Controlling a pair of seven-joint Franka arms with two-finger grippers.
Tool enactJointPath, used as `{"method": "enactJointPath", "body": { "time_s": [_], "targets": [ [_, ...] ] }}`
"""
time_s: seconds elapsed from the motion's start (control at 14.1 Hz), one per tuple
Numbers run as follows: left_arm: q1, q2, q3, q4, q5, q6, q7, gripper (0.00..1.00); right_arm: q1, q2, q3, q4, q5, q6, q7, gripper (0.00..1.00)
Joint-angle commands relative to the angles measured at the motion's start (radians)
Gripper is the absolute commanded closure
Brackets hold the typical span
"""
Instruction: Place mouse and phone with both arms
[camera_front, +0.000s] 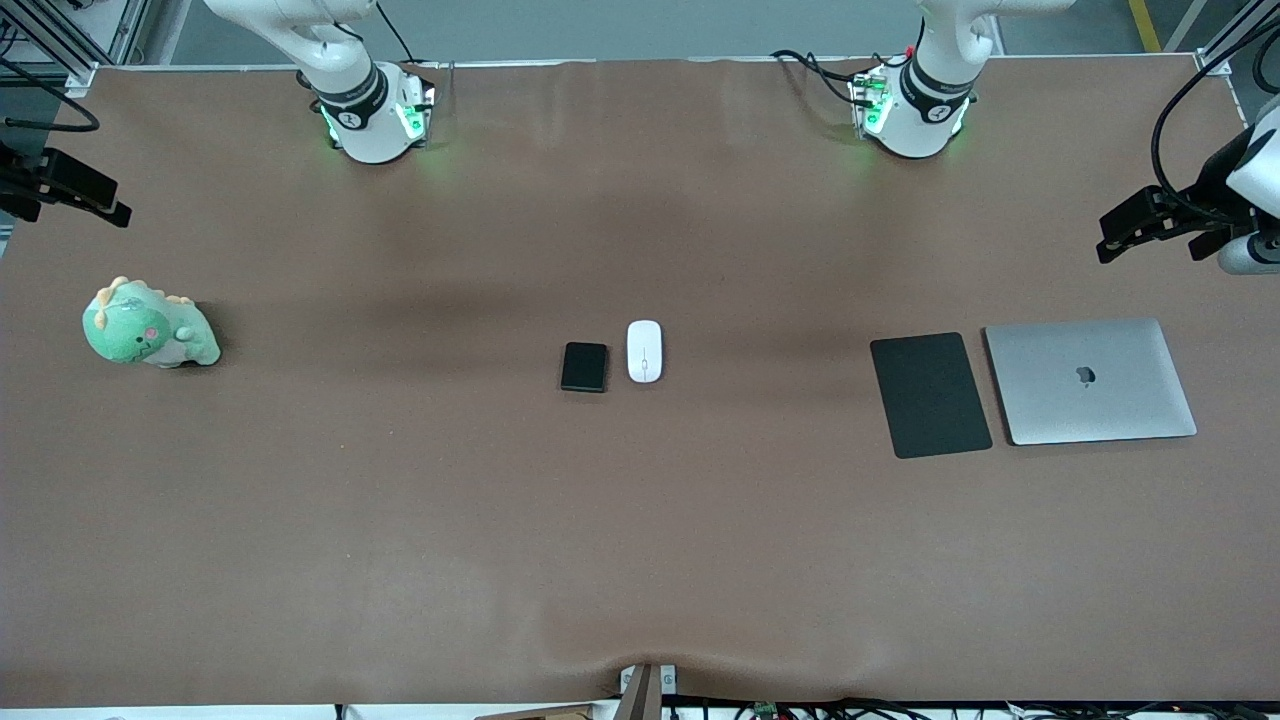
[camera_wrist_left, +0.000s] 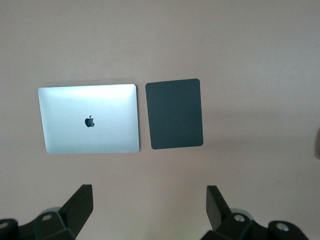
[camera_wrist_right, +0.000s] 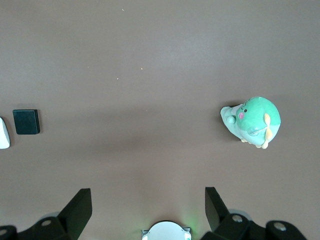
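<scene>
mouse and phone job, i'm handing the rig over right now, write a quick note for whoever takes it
Left gripper: open, holding nothing, high over the laptop and mouse pad.
Right gripper: open, holding nothing, high near the plush dinosaur.
Mouse and phone: side by side mid-table, apart, the phone toward the right arm's end.
Done: nothing yet.
Left: pick up and place both.

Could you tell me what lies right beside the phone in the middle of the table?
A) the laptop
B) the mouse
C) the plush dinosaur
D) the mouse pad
B: the mouse lies right beside the phone at mid-table, toward the left arm's end; the others sit apart near the table's ends.
</scene>
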Motion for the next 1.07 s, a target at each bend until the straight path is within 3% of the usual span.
{"method": "enactJointPath", "body": {
  "time_s": [0.0,1.0],
  "targets": [
    [0.0,-0.009,0.0,0.002,-0.006,-0.002,0.009,0.0,-0.018,-0.024,0.015,-0.023,-0.017,0.002,-0.011,0.0],
    [0.0,-0.005,0.002,0.003,-0.007,-0.002,-0.006,0.0,-0.021,-0.018,0.015,-0.014,-0.012,0.002,-0.009,0.0]
  ]
}}
